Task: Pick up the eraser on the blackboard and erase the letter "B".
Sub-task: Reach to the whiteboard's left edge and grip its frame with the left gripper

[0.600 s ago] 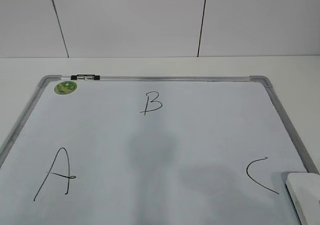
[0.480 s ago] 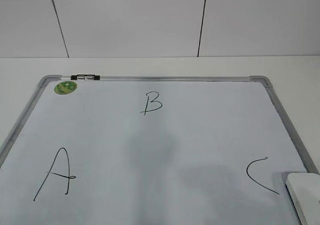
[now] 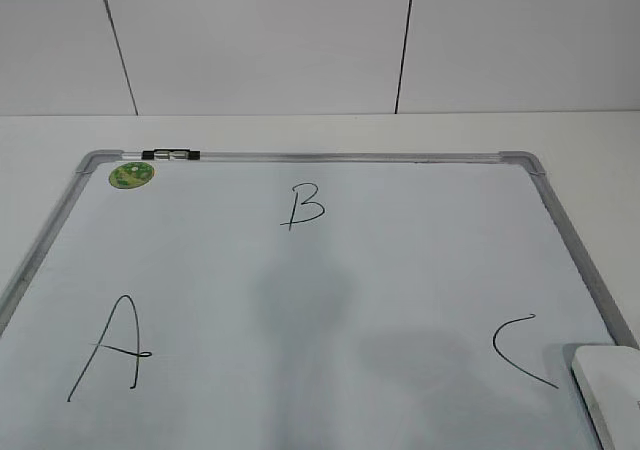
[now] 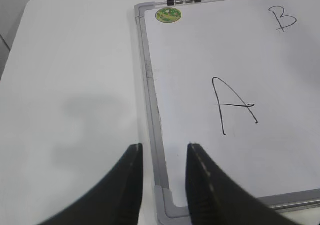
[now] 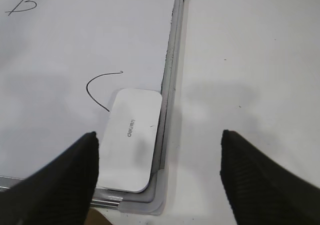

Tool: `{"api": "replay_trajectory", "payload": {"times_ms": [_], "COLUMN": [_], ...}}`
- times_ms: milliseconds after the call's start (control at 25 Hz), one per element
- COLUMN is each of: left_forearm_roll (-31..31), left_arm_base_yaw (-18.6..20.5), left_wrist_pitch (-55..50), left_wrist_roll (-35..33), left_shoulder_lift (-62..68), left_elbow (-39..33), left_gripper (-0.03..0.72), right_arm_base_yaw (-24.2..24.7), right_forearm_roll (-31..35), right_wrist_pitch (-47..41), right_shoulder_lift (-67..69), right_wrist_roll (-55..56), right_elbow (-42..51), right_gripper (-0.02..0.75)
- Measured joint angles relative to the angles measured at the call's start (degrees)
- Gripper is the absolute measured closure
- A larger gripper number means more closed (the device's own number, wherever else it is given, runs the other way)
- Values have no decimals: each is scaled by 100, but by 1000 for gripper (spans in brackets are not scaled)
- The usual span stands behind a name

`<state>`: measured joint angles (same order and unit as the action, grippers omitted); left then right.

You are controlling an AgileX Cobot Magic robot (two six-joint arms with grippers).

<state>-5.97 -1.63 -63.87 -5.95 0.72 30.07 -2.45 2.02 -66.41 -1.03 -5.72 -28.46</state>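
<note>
eraser [image 5: 130, 140] on blackboard [image 3: 330, 300] near-right corner, beside C [image 3: 520, 350], letter "B" [image 3: 303, 207] far-centre

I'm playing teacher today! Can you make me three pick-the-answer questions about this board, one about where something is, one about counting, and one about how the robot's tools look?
1. Where does the eraser lie?
A. On the "B"
B. In the board's corner beside the "C"
C. Off the board

2. How many letters are on the blackboard?
A. Two
B. Three
C. Five

3. How is the right tool?
A. Open, holding nothing
B. Shut on the eraser
C. Shut on a pen

Answers: 1 B, it lies by the frame next to the "C". 2 B, there are the "A", the letter "B" and "C". 3 A, its fingers stand wide apart above the eraser.
</note>
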Motion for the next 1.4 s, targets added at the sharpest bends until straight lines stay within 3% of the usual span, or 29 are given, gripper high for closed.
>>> {"api": "replay_trajectory", "payload": {"times_ms": [320,960,1400], "left_forearm_roll": [0,-22,-9], "left_arm_base_yaw": [0,0,0], "left_wrist_pitch": [0,0,92], "left_wrist_roll": [0,0,84], "left_shoulder_lift": [0,59,2361], "left_elbow": [0,0,615], "left_gripper": [462,462,462], "right_arm_base_yaw": [0,0,0], "right_forearm_roll": [58,500,960], "right_wrist_pitch": [-224,-553,-565], "right_shoulder_lift": [166,2448,3448], "right_wrist_roll": [28,753,763], "right_elbow": [-183,-590,-594], "right_gripper": [154,154,154]}}
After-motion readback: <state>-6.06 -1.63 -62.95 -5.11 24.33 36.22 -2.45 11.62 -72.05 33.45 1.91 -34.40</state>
